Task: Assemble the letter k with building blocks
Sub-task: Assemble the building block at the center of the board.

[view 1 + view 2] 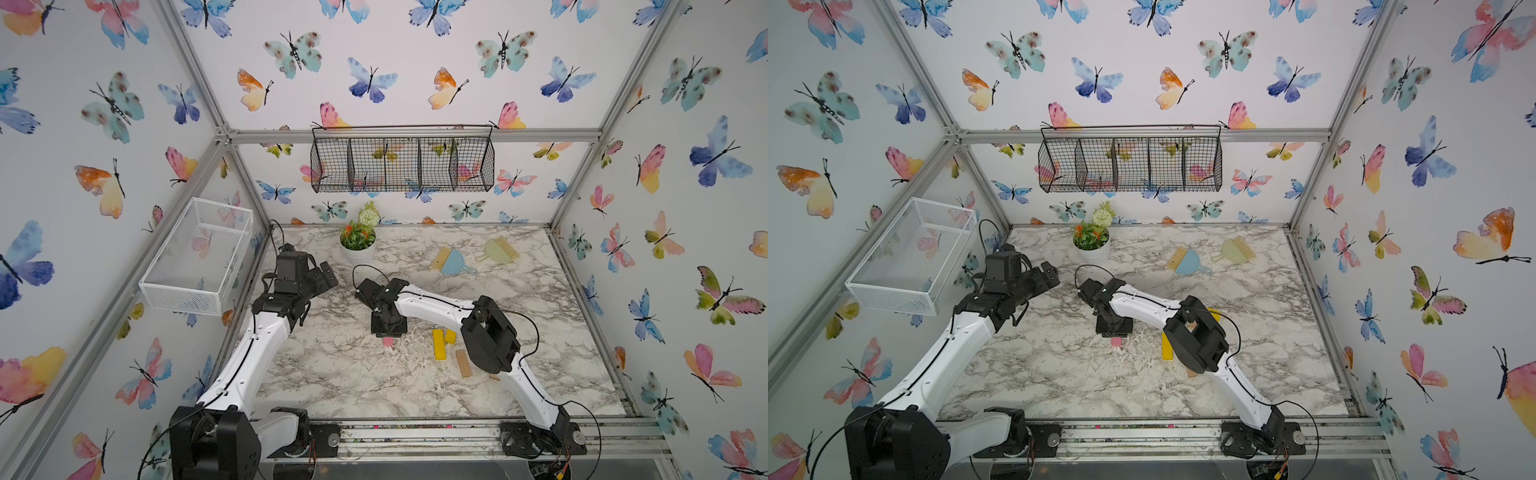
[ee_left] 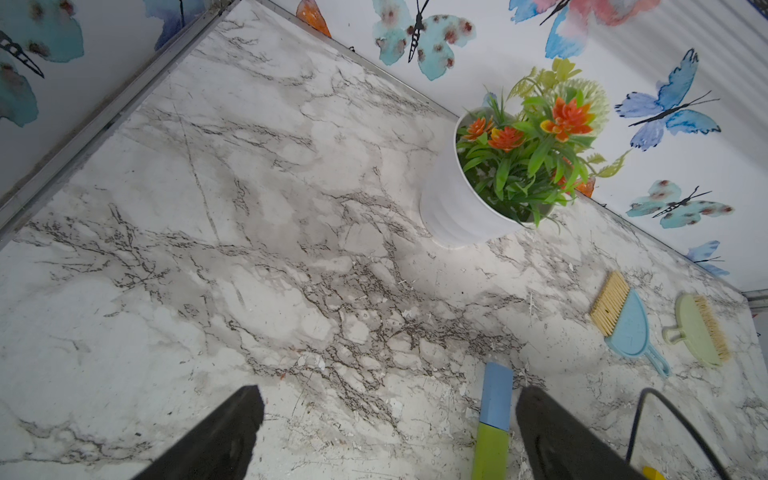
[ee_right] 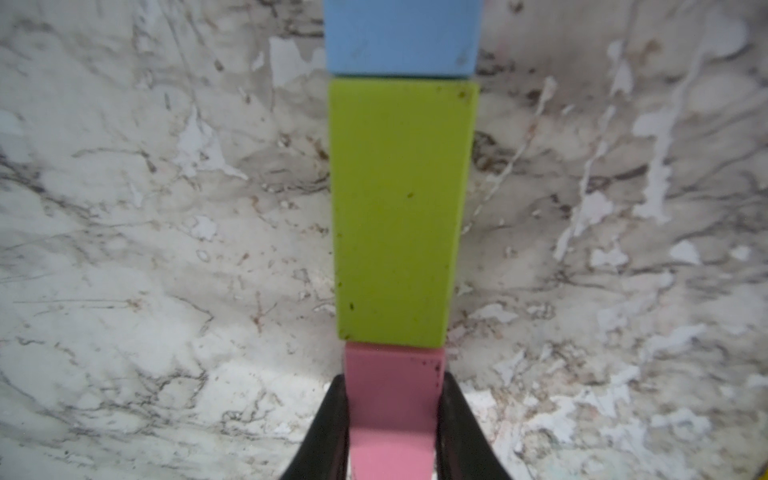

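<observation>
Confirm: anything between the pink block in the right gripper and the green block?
Nothing visible. In the right wrist view the pink block, gripped by the right gripper, meets the green block end to end with no gap showing.

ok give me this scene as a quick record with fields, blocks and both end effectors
right end effector: shut on the pink block
left end effector: open, holding nothing
row: blue block, green block, pink block, end to end in one straight line
loose blocks: yellow blocks and a tan block, beside the right arm
other items: blue dustpan, green dustpan, potted plant, all toward the back wall
</observation>
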